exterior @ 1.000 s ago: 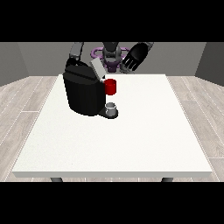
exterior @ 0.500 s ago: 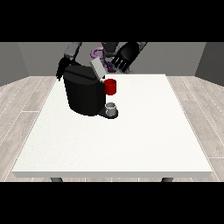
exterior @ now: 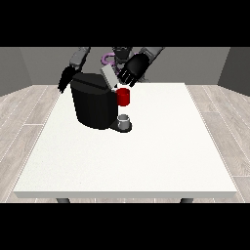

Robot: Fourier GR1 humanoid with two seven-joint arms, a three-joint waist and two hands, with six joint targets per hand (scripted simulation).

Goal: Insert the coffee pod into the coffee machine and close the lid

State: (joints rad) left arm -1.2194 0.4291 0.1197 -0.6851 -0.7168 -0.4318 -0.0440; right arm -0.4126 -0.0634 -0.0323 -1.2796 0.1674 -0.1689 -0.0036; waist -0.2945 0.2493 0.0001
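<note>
Black is the colour of the coffee machine (exterior: 95, 105), which stands on the large white table (exterior: 146, 156) in its far part, toward ten o'clock from the table's middle. Its grey lid (exterior: 109, 76) is raised and tilted, rising from the top of the machine toward eleven o'clock. On the side of the machine that faces three o'clock there is a red part (exterior: 124, 96), and I cannot tell whether this is the coffee pod or a piece of the machine. Below it, at six o'clock from the red part, a small grey cup (exterior: 125, 120) stands on the dark base of the machine. The hand at the view's right (exterior: 133, 71) is above the red part, at about one o'clock from it, just beside the upper end of the lid; its fingers are spread a little and point down toward the machine, and I cannot tell if they touch the lid. The hand at the view's left (exterior: 66, 79) is at about ten o'clock from the machine's body, near its back upper corner; it hangs down, and how its fingers lie I cannot tell. The robot's torso (exterior: 117, 56) is behind the machine, at the far edge of the table.
</note>
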